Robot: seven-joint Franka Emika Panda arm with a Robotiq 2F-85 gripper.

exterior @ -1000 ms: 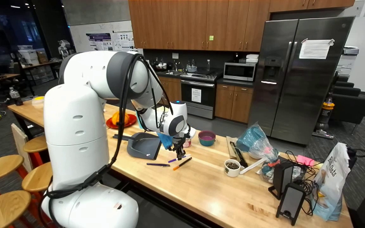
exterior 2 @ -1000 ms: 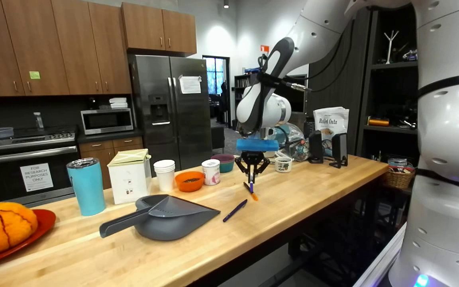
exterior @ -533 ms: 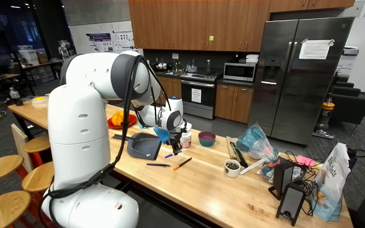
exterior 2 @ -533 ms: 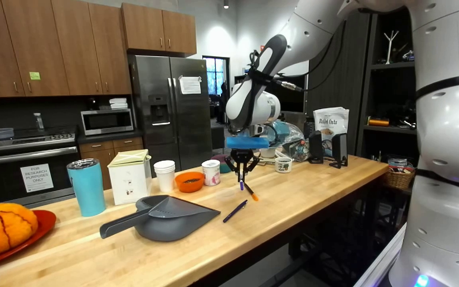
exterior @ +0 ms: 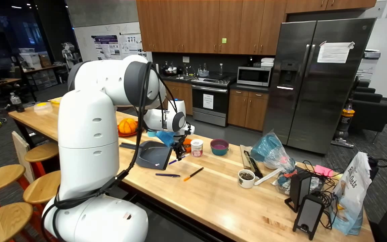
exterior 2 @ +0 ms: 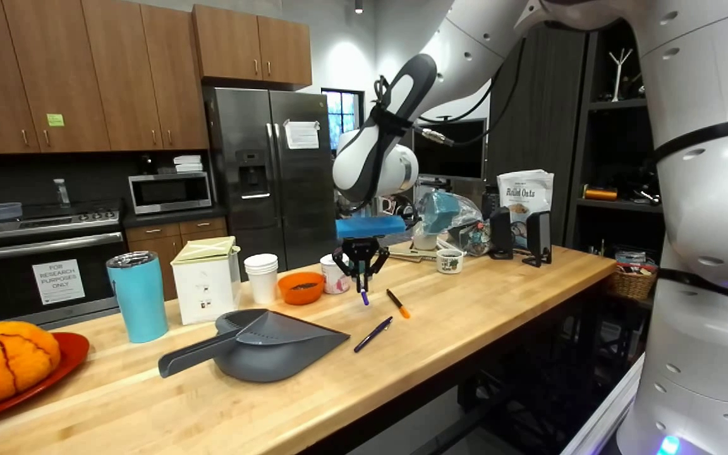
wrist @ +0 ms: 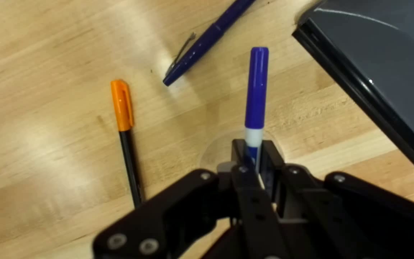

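Observation:
My gripper (wrist: pixel 254 150) is shut on a white-bodied marker with a purple cap (wrist: pixel 257 90), its cap end sticking out beyond the fingertips. In both exterior views this marker (exterior: pixel 173 162) (exterior 2: pixel 364 297) is held above the wooden table, though its exact height is hard to judge. Beneath and to one side lie a dark blue pen with a clip (wrist: pixel 207 41) and a black pen with an orange cap (wrist: pixel 122 108). The grey dustpan (wrist: pixel 390 68) shows its front lip at the right of the wrist view, close to the held marker. Fingers hide the marker's rear part.
Behind the gripper stand a white-and-pink tub (exterior 2: pixel 335 278), an orange bowl (exterior 2: pixel 301 287), paper cups (exterior 2: pixel 261 278), a cream box (exterior 2: pixel 206 281) and a turquoise tumbler (exterior 2: pixel 138 297). A teal bowl (exterior: pixel 219 148) and white cup (exterior: pixel 246 179) are farther along, before the speakers (exterior: pixel 308 215).
With the marker in its grip, the gripper has moved left in both exterior views, nearer the dustpan and tub. The two pens on the table and the dustpan have stayed put.

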